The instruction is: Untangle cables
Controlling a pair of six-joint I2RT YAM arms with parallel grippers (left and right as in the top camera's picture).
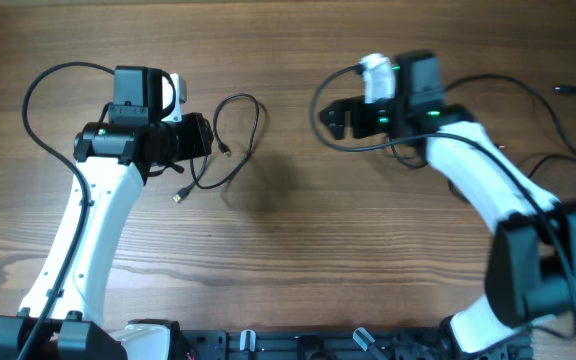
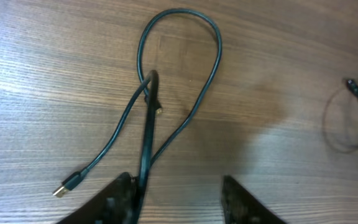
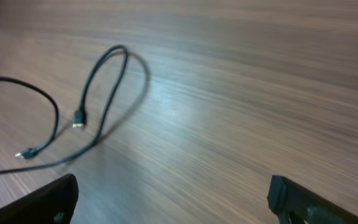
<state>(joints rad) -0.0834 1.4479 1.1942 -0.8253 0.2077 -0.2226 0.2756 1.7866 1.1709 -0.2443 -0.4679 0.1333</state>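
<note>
One thin black cable [image 1: 248, 125] lies looped on the wooden table between the arms, with a metallic USB plug [image 1: 180, 196] and a small plug [image 1: 226, 150]. In the left wrist view the cable's loop [image 2: 185, 25] lies ahead, the USB plug [image 2: 61, 190] at lower left. One strand rises and runs against the inner side of the left finger. My left gripper [image 2: 179, 208] [image 1: 206, 140] is open, not closed on the strand. My right gripper [image 1: 330, 118] [image 3: 173, 211] is open and empty, right of the cable [image 3: 104, 74], apart from it.
More thin black cords [image 1: 568, 92] lie at the far right table edge. A thin black wire loop [image 2: 347, 118] near the right arm shows at the right of the left wrist view. Bare wood [image 1: 298, 250] lies between the arms.
</note>
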